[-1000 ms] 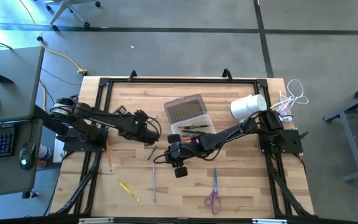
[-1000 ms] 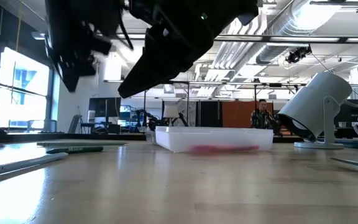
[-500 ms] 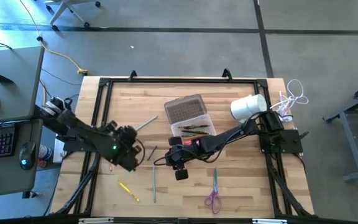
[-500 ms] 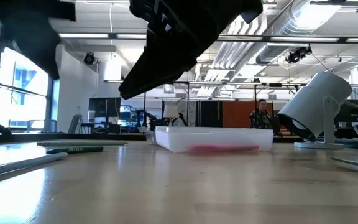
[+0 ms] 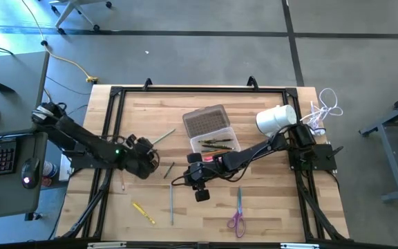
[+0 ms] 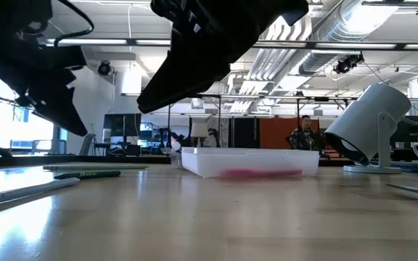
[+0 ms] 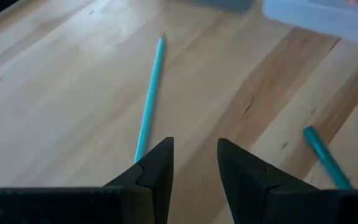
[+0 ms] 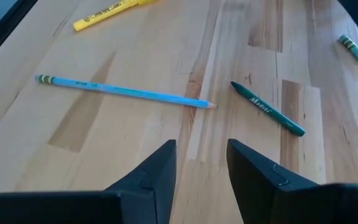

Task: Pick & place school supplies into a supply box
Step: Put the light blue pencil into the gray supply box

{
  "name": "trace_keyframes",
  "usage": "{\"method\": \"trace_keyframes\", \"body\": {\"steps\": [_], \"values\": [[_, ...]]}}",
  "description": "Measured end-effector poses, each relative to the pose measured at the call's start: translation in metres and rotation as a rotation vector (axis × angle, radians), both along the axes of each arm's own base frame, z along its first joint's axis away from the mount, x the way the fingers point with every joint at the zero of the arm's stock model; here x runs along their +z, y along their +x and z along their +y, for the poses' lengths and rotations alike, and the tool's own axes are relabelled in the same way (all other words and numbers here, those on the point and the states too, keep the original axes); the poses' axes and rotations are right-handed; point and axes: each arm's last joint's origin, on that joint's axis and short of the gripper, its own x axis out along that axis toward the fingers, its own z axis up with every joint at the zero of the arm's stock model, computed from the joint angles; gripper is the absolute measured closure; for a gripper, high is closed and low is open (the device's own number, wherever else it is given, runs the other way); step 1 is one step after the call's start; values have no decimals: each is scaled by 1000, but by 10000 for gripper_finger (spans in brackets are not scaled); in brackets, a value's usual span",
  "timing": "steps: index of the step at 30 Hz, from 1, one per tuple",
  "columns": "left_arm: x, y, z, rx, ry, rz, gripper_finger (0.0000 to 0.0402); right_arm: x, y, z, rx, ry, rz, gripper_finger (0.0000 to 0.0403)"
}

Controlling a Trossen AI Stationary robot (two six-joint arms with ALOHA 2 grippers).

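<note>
We see a pale wooden plank surface (image 5: pixel 268 200) with a clear plastic box (image 5: pixel 214 143) near its middle, its textured grey lid (image 5: pixel 205 121) hinged open behind it and a few pens inside. The left gripper (image 5: pixel 148 160) hangs over the surface's left part, fingers slightly parted and holding nothing; half a second ago it sat higher. The right gripper (image 5: pixel 196 173) hovers just in front of the box, fingers slightly apart and empty, unmoved. The wrist views show colours: a thin blue pencil (image 8: pixel 124 93), a green pen (image 8: pixel 267 108), a yellow marker (image 8: pixel 107 15). Purple scissors (image 5: pixel 238 216) lie near the front edge. The low view shows something red in the box.
</note>
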Motion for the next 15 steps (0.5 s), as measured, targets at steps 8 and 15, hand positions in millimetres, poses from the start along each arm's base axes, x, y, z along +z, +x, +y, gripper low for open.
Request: {"method": "trace_keyframes", "body": {"steps": [8,15], "values": [[-22,-1,32,-88,-26,-103,243,0,0,0,2,0,-1,276],[-43,-8,63,-26,-17,-145,243,0,0,1,28,21,4,276]]}}
